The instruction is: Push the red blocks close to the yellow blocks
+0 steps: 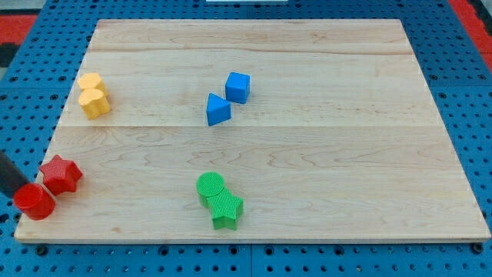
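Note:
Two red blocks lie at the board's lower left corner: a red star (61, 175) and a red cylinder (34, 201), touching each other. Two yellow blocks sit touching at the upper left: a yellow hexagon-like block (90, 81) and a rounded yellow block (96, 102) just below it. The dark rod enters from the view's left edge. My tip (22, 187) is right at the red cylinder's upper left side, just left of the red star. The yellow blocks are well above the red ones.
A blue cube (237, 87) and a blue triangular block (217, 109) sit near the board's middle top. A green cylinder (210, 187) and a green star (227, 208) touch at the bottom middle. The wooden board (346, 154) lies on a blue pegboard.

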You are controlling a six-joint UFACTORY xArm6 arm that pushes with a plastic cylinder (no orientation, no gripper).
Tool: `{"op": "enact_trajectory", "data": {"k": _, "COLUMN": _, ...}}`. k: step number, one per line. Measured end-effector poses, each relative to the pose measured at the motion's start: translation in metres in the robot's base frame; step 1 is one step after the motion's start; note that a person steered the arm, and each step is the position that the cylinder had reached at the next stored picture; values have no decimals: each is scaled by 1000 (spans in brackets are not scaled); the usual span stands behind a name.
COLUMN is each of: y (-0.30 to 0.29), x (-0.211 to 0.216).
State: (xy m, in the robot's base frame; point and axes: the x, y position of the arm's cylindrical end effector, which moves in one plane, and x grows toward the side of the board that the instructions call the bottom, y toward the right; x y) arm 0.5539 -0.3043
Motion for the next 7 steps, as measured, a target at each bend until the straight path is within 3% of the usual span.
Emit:
{"op": "enact_trajectory", "data": {"k": 4, "y": 14, "x": 64}}
{"op": "enact_trajectory", "data": {"k": 7, "y": 39, "x": 32}}
